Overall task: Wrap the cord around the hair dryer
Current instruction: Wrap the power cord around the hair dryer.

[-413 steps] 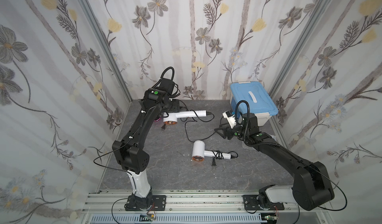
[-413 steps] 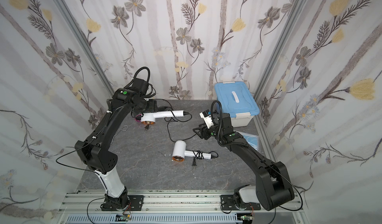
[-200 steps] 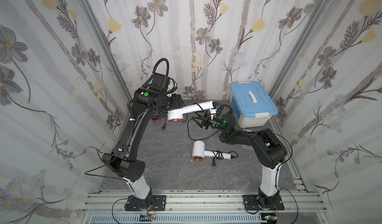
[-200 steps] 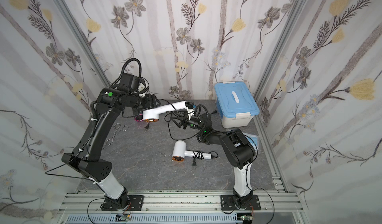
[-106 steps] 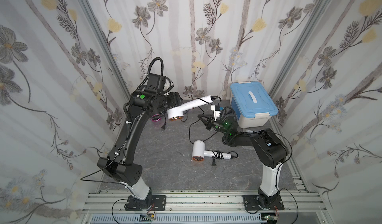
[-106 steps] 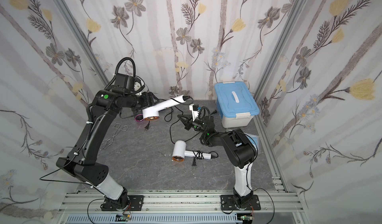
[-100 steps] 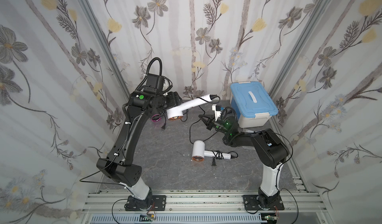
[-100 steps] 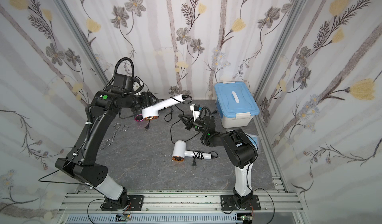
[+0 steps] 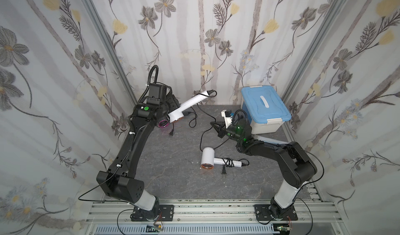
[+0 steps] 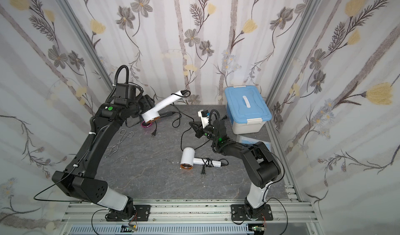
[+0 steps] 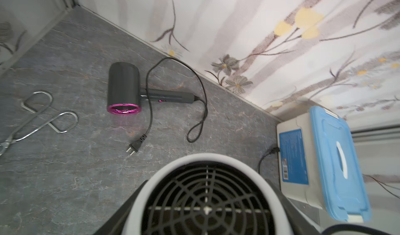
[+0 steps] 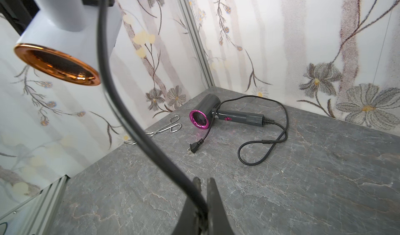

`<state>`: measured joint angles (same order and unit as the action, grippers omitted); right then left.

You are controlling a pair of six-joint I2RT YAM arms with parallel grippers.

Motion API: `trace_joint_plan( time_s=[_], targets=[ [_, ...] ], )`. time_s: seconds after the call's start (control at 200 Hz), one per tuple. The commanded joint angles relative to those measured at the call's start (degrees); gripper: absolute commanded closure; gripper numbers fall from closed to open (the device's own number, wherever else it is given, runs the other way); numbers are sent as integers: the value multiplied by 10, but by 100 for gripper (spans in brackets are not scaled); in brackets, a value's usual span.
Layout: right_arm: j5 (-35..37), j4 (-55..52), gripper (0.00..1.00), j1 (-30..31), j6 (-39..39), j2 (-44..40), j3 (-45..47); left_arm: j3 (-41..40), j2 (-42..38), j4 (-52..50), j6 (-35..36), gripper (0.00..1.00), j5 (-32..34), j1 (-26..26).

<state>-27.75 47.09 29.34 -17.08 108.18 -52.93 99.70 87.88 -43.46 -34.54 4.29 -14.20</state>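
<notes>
**Fig. – Wrap task, opening of the first turn.**

Your L gripper (image 9: 174,112) is grasping the lifted white dryer (image 9: 190,101) by its head. It is holding the dryer clear of the tabletop (image 9: 173,179) at far left, w/ the handle slanting up toward the far wall. Your R gripper (image 12: 203,190) is pinching this dryer's cord (image 12: 129,123), jaws clenched tight, around mid-tabletop and right of the dryer. The cord is hanging slack from the handle tip down to the R jaws, then trailing on toward the blue-lidded box (image 9: 264,106) at far right. No turn is lying on the handle yet.

Step in hand (judged): you are securing the cord to begin winding. Next, you are prob. needing to carry the pinched cord around the handle while L is keeping the dryer steady. That is calling for light tension and for staying clear of the loose lead of the grey dryer (image 11: 124,86), which is lying on the tabletop just below at far left. A 2nd white dryer (image 9: 207,160) is resting near centre w/ its lead already bundled on the handle, so it is looking finished.

Vs. earlier frames: approx. two seconds back the dryer is sitting low and near level, R arm stretched out. Now the handle is tilting up, L arm is standing higher and R arm is folded in. R jaws, open a second ago, are now gripping the cord.
</notes>
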Motion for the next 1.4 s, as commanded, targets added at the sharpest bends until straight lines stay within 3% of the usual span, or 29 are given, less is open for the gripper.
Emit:
trace_joint_plan(
  time_s=[0.0,0.2,0.35,0.525,0.625,0.714,0.849,1.074,1.219,1.399],
  targets=[
    [76,-142,100,6,96,-31,-12,-22,-1,69,-7,100,130,0],
    [160,-328,100,37,205,-67,-85,-65,16,89,42,100,260,-7],
    [210,-421,100,63,273,-87,-136,-68,42,91,143,100,370,-43],
    [236,-477,100,72,327,-130,-168,-63,66,79,218,100,391,-56],
    [293,-498,100,72,368,-138,-195,-61,71,59,244,100,346,-57],
    [308,-499,100,68,403,-131,-222,-69,71,54,282,100,241,-58],
    [285,-498,100,55,427,-98,-276,-84,70,42,345,100,64,-69],
    [230,-519,100,20,435,-26,-380,-86,70,-29,408,100,-79,-94],
    [183,-520,100,-2,435,10,-401,-136,24,18,379,100,-178,-91],
    [96,-475,100,-18,386,18,-355,-234,-49,187,248,100,-267,-69]
  ],
)
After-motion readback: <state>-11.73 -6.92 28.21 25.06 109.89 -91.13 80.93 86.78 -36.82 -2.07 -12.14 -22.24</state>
